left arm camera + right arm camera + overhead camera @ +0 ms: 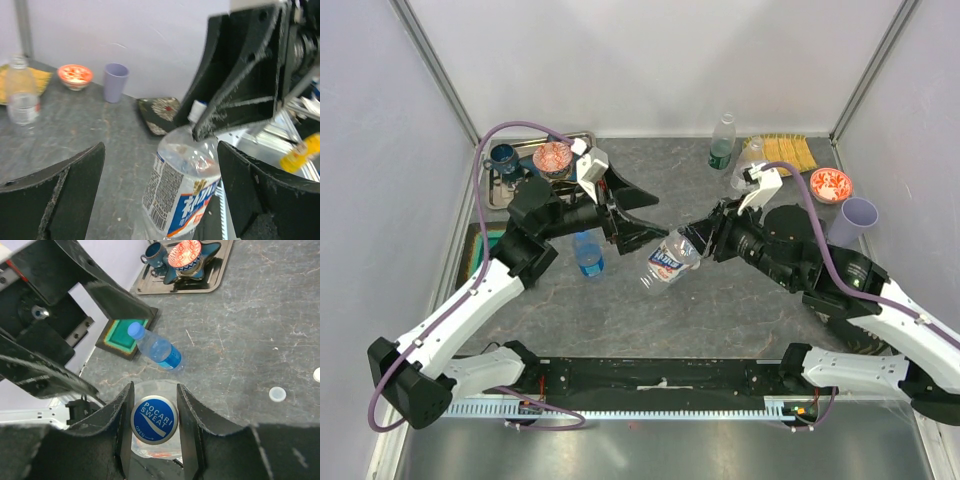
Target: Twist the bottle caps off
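Note:
The clear bottle with the blue-white label (pixel 666 263) hangs tilted above the table's middle. My right gripper (pixel 705 240) is shut on its blue cap (pixel 154 421), with a finger on each side in the right wrist view (pixel 155 392). My left gripper (pixel 658 218) is open; its jaws stand wide but short of the bottle's body (pixel 182 185). The blue-tinted bottle (pixel 588 252) stands left of centre and also shows in the right wrist view (pixel 160 351). The greenish bottle (pixel 722 142) and the plain clear bottle (pixel 748 165) stand at the back.
A metal tray (pixel 520 190) at the back left holds a blue cup (pixel 504 156) and a red patterned bowl (pixel 553 157). A green coaster (pixel 480 250) lies at the left. A yellow mat (pixel 785 150), red bowl (pixel 831 184) and lilac cup (pixel 855 220) are at the right. Two loose white caps (pixel 276 394) lie on the table.

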Controlling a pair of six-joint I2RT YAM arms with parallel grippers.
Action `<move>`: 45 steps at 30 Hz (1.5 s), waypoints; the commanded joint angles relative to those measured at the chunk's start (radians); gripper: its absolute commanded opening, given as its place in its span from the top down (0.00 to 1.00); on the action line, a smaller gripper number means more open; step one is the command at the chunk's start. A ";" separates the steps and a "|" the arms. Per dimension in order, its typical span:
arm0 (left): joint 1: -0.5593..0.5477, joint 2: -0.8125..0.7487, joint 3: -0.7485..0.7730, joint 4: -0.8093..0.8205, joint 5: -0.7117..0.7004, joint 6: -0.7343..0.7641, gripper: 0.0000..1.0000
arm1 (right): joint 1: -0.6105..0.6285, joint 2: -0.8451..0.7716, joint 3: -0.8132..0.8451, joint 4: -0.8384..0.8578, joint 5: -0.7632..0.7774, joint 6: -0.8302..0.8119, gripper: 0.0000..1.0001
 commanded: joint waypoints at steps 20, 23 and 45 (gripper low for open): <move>-0.002 0.044 -0.010 0.047 0.474 0.010 0.00 | -0.004 0.044 0.131 0.168 -0.396 -0.163 1.00; -0.003 0.058 -0.010 0.056 0.496 0.001 0.00 | -0.004 0.051 0.133 0.180 -0.412 -0.174 1.00; -0.026 0.056 -0.056 0.091 0.553 -0.020 0.33 | -0.004 0.072 0.073 0.309 -0.375 -0.185 1.00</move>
